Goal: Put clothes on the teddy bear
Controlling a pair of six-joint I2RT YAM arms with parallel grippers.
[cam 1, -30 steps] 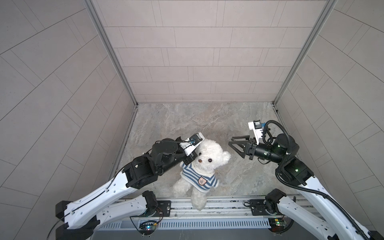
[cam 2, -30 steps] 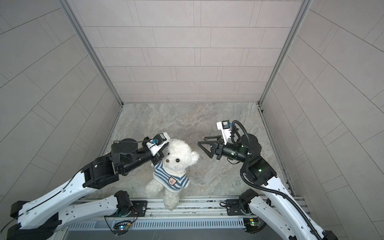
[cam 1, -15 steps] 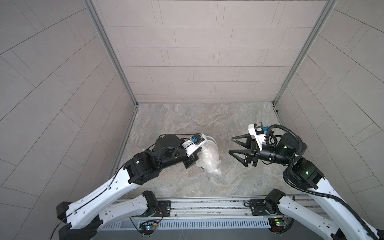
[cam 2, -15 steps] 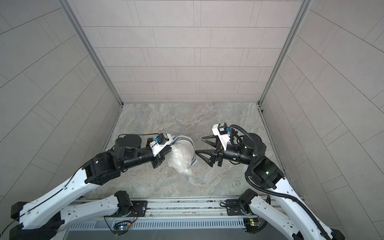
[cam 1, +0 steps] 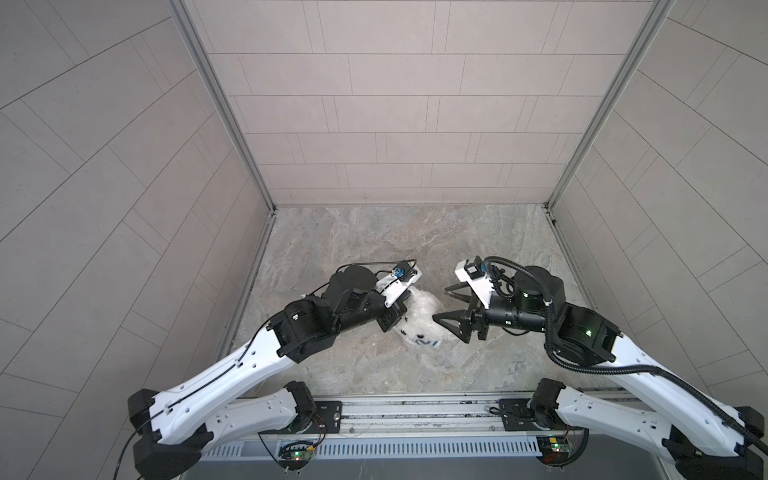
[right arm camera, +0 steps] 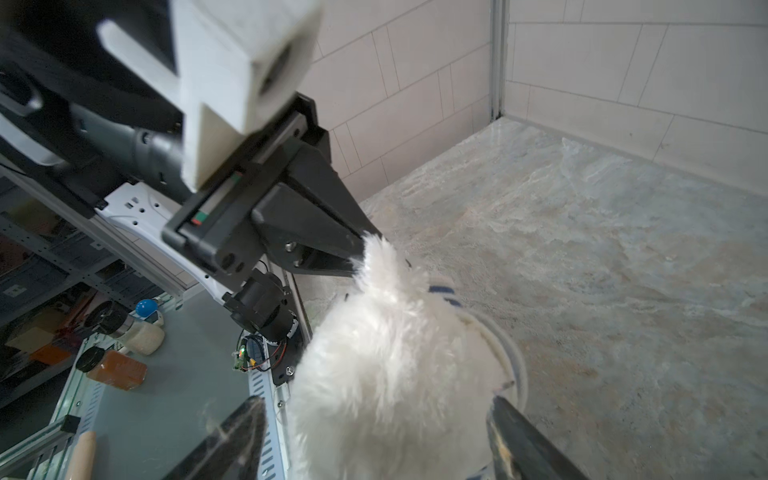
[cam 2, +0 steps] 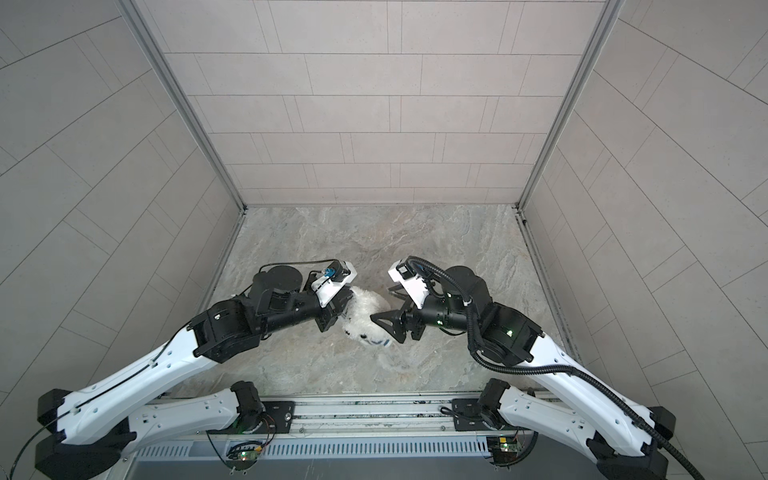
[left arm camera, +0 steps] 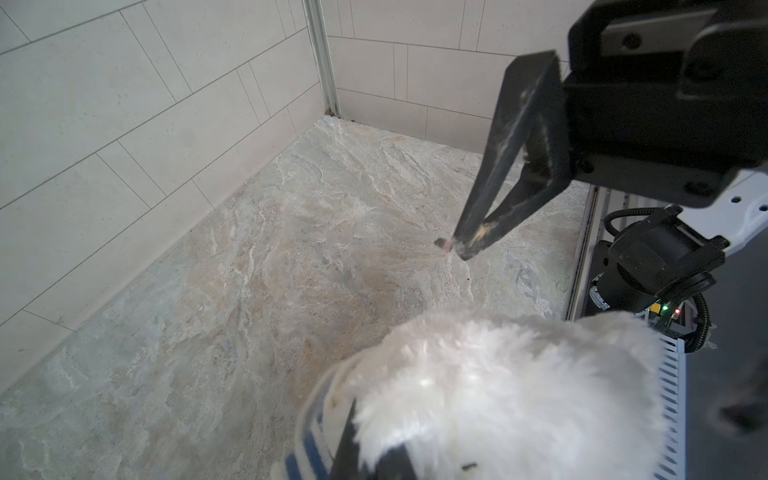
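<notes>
The teddy bear, white and fluffy, hangs low over the marble floor between both arms. It wears a blue-and-white striped shirt. My left gripper is shut on a fluffy tip of the bear. My right gripper is open wide. Its fingers stand on either side of the bear's head, with small gaps to the fur. The bear's face is mostly hidden.
Tiled walls close the cell on three sides. A metal rail carrying both arm bases runs along the front edge. Outside the cell, the right wrist view shows a grey shelf with bottles.
My left gripper carried the bear from upright and facing the camera down toward the floor, turning it over. My right gripper opened wider and moved in around the bear.
</notes>
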